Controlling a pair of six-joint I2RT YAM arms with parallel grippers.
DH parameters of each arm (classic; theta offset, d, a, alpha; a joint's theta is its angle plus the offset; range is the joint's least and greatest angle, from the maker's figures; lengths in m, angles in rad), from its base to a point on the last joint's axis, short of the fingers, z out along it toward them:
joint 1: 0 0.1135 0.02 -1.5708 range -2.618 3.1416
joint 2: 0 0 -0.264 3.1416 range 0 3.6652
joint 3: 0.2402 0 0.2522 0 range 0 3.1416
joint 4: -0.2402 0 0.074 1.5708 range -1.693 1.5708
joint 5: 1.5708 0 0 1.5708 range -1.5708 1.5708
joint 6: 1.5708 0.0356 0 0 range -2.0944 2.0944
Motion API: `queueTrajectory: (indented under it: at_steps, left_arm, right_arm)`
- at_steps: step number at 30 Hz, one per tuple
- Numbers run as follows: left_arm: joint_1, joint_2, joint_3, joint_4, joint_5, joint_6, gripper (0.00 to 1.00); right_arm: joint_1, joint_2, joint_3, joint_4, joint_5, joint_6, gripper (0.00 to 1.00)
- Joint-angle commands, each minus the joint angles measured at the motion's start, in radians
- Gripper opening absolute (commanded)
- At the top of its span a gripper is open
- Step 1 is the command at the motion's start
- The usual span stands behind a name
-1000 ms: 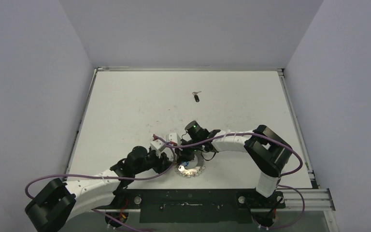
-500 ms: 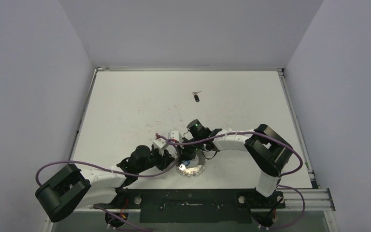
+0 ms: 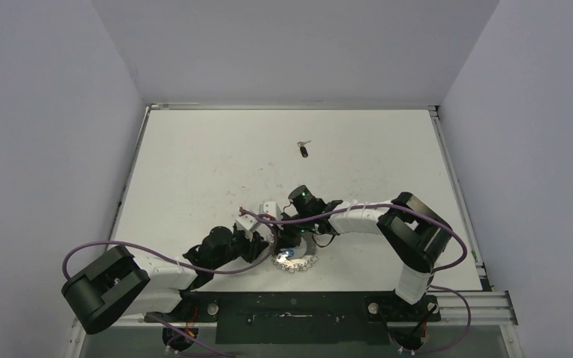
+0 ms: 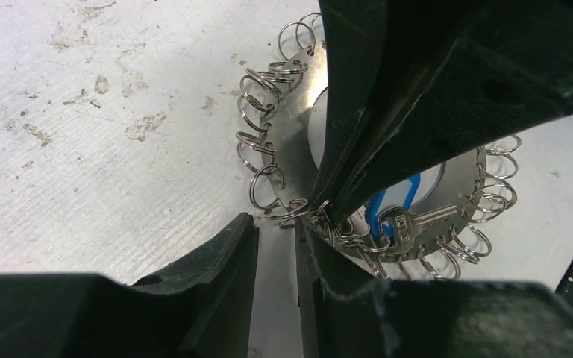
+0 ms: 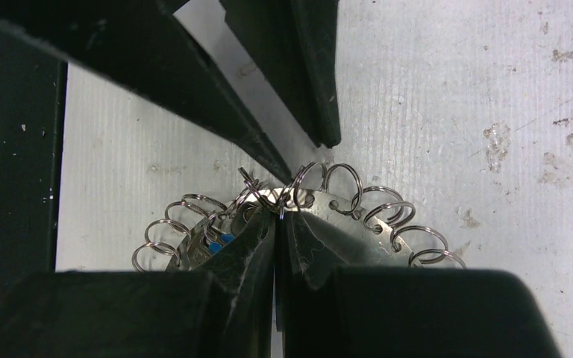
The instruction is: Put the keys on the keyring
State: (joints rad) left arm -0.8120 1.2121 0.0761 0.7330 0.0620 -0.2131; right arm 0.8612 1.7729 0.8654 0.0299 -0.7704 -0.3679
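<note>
Keyring [image 4: 298, 149] rim lies just ahead of left gripper [image 4: 276, 227], jaws narrowly apart, gripping nothing; right gripper [image 5: 277, 220] pinches that rim shut.

You have no writing, label, brand, number or sign to read in any view. Nothing legible shows on the keyring [image 4: 295, 160] or on the table [image 3: 194, 164].
</note>
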Motion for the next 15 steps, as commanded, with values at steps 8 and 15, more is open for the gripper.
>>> queueTrajectory:
  at_steps: [8,15]
  left_arm:
    - [-0.031,-0.177,-0.094,0.074,0.026,0.151,0.36]
    - [-0.038,-0.325,-0.115,-0.006,0.037,0.176,0.36]
  right_arm:
    - [0.007,-0.064,-0.018,0.013,-0.019,-0.027,0.00]
    - [0.002,-0.112,-0.071,-0.001,-0.001,-0.020,0.00]
